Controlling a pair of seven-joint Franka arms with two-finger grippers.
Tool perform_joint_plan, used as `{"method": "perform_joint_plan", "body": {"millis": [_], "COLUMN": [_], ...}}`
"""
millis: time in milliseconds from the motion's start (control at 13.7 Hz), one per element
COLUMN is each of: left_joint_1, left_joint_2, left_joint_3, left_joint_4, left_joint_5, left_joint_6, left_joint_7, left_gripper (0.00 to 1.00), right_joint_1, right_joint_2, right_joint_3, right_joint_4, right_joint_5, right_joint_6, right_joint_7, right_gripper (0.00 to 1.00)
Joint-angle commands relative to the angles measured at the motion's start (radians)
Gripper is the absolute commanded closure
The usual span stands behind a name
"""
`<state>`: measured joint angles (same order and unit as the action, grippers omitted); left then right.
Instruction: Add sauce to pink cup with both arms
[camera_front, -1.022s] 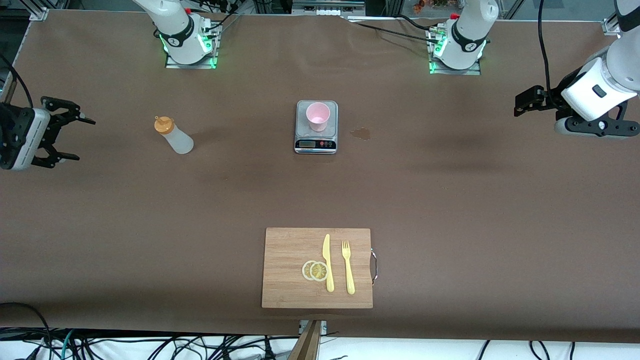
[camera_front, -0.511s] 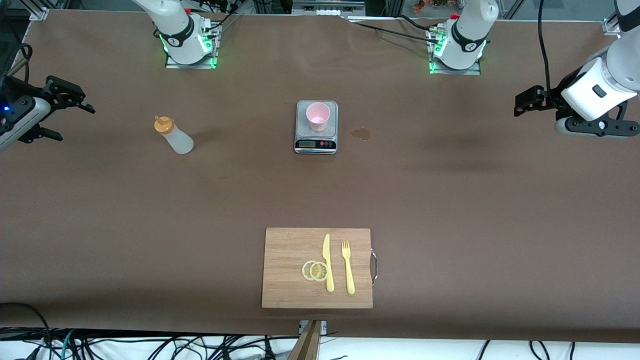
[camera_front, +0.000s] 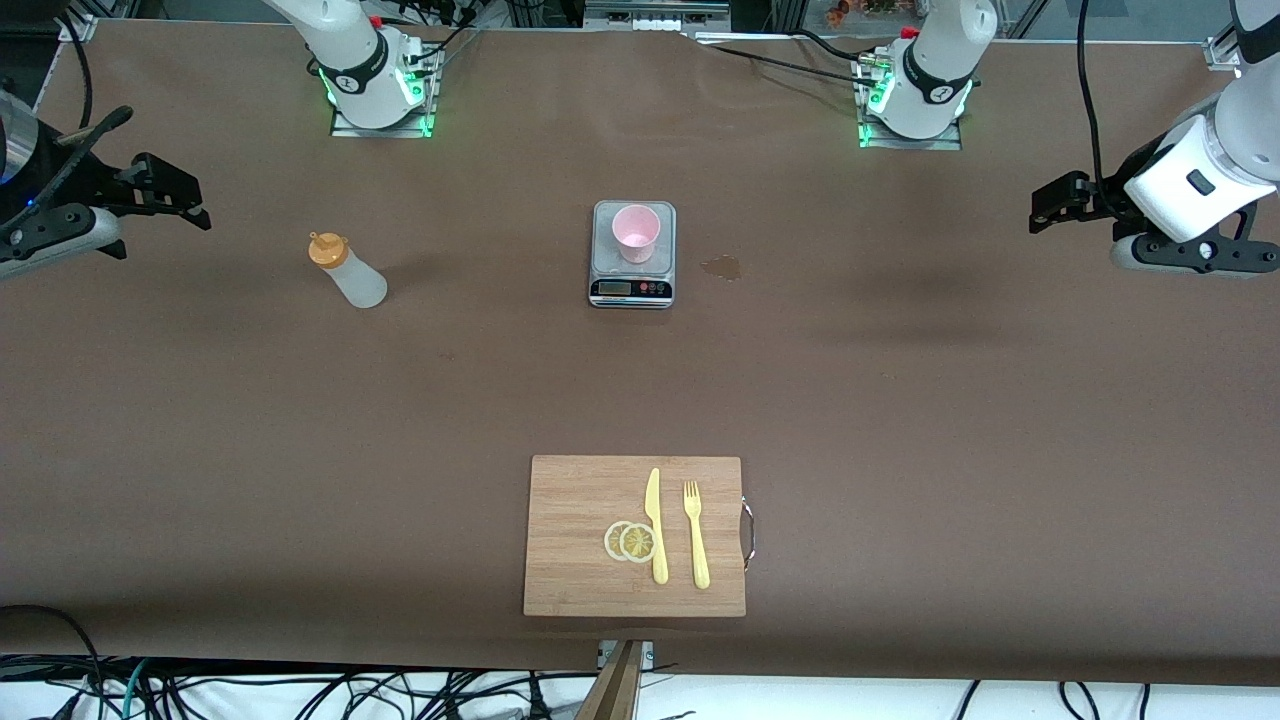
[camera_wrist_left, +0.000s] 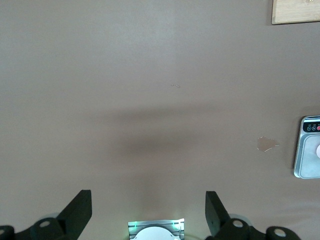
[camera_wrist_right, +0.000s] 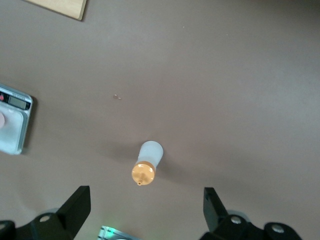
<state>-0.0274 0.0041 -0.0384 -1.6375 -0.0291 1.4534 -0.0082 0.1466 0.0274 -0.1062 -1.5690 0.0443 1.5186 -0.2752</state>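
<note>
The sauce bottle, whitish with an orange cap, stands on the brown table toward the right arm's end; it also shows in the right wrist view. The pink cup stands on a grey kitchen scale at mid table. My right gripper is open and empty, up in the air over the table's edge at the right arm's end, apart from the bottle. My left gripper is open and empty, up over the left arm's end of the table. The left wrist view shows the scale's edge.
A wooden cutting board with two lemon slices, a yellow knife and a yellow fork lies near the front camera. A small wet stain sits beside the scale toward the left arm's end.
My right gripper has risen and turned, moving a little toward the bottle. The left arm has hardly moved. The bottle and cup have not moved.
</note>
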Motion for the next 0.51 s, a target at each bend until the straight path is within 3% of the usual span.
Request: {"method": "perform_joint_plan", "body": {"millis": [0, 438], "left_joint_1": [-0.003, 0.009], "left_joint_2": [0.002, 0.004], "left_joint_3": [-0.005, 0.009], "left_joint_4": [0.031, 0.028], "left_joint_5": [-0.028, -0.021], "left_joint_6": [-0.018, -0.021], "left_joint_7": [0.008, 0.02], "left_gripper": [0.0, 0.0], "right_joint_1": [-0.002, -0.013], "right_joint_2": [-0.02, -0.021], "right_joint_3": [0.011, -0.026], "right_joint_4": [-0.014, -0.016], "right_joint_5": [-0.026, -0.006], "right_joint_6": [0.008, 0.011], "right_joint_7": [0.06, 0.059], "right_gripper": [0.0, 0.0]}}
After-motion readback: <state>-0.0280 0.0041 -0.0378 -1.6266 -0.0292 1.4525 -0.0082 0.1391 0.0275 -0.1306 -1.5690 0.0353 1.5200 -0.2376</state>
